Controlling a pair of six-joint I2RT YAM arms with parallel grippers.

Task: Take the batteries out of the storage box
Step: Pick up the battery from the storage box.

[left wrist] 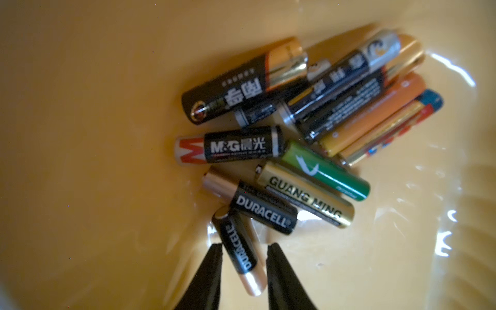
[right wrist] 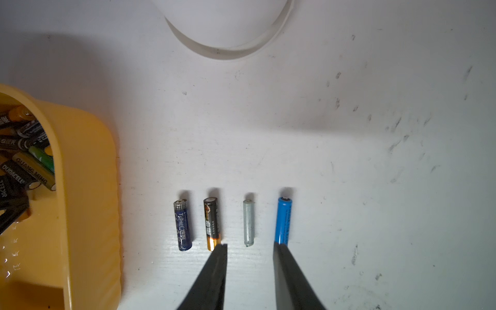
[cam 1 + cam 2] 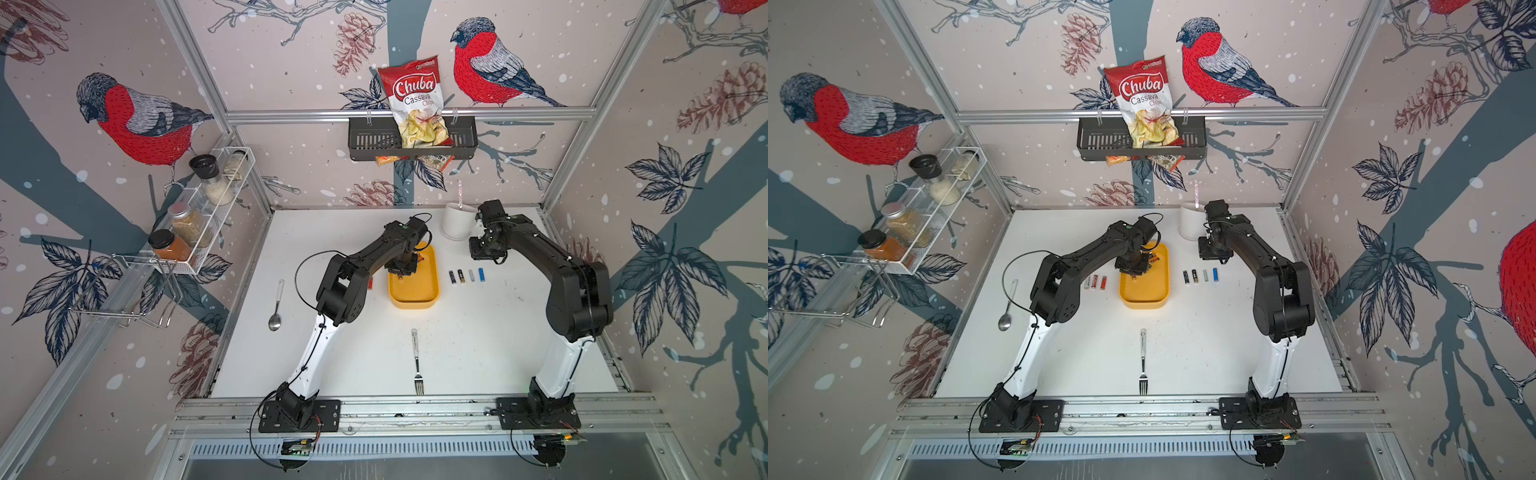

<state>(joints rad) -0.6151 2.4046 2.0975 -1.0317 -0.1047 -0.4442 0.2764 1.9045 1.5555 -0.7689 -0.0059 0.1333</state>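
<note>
My left claw [image 1: 244,245], unclenched, straddles a black-and-copper Duracell cell [image 1: 240,252] inside the shallow yellow plastic box [image 1: 80,134]; my right claw [image 2: 250,244] gapes empty. Seven cylindrical batteries [image 3: 1195,275] lie on the white table [image 3: 1204,332]; about eleven remain.

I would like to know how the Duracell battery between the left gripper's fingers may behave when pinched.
The Duracell battery is a glossy cylinder, so it may roll or slip from the narrow tips of the left gripper. It looks rigid and unlikely to bend. A second Duracell by its far end might shift.
</note>
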